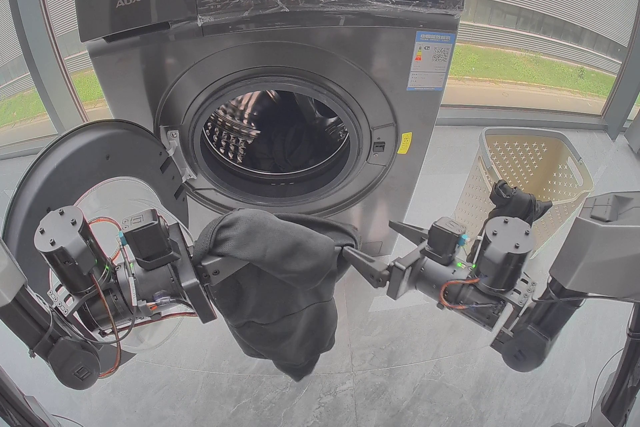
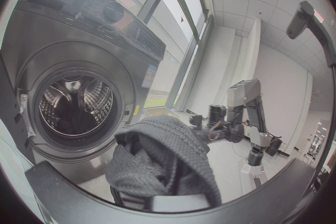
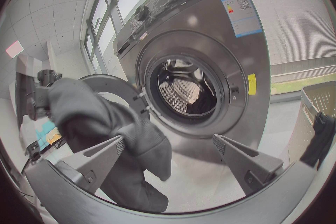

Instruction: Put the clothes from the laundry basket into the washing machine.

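Observation:
A dark grey garment (image 1: 280, 295) hangs in front of the washing machine, below its open drum (image 1: 277, 138). My left gripper (image 1: 230, 261) is shut on the garment, and the cloth (image 2: 164, 151) drapes over its fingers. My right gripper (image 1: 368, 238) stands open just right of the garment, with one fingertip (image 3: 119, 144) against the cloth's edge (image 3: 87, 109). Dark clothes lie inside the drum. The beige laundry basket (image 1: 533, 138) stands at the right, with another dark piece (image 1: 513, 201) over its near rim.
The machine's round door (image 1: 73, 168) is swung open to the left, close behind my left arm. Grey tiled floor (image 1: 400, 341) spreads between the machine and the basket. Glass walls enclose the area behind the machine.

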{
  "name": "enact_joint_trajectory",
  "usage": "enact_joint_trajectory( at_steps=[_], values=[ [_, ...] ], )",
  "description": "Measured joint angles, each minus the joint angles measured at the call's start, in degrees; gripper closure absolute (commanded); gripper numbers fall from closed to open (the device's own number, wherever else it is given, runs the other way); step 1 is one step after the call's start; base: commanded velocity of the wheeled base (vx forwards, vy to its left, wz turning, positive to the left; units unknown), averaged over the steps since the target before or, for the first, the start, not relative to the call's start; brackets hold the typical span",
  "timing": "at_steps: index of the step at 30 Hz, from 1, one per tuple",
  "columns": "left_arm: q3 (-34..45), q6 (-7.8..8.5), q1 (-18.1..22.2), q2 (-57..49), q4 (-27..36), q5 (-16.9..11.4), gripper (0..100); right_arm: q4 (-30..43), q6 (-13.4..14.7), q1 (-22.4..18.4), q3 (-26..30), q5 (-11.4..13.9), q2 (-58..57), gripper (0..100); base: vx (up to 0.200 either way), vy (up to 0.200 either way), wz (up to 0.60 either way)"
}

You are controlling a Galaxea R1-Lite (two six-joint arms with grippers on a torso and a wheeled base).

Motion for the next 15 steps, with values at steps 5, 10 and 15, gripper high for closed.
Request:
enact_joint_trajectory(
  at_steps=[5, 10, 15],
  values=[
    [-0.15, -1.44, 0.06, -0.69, 0.00, 5.47, 100, 0.02, 0.05, -1.28, 10.25, 3.15, -4.24, 0, 0.000, 0.000, 0.00],
    [-0.85, -2.27, -0.22, -1.11, 0.00, 13.47, 100, 0.00, -0.61, -4.56, 15.36, 4.73, -7.88, 0, 0.000, 0.000, 0.00],
    [-1.51, -2.21, -0.20, -0.94, 0.00, 19.71, 100, 0.02, -3.04, -6.53, 16.92, 5.01, -9.84, 0, 0.000, 0.000, 0.00]
  ],
)
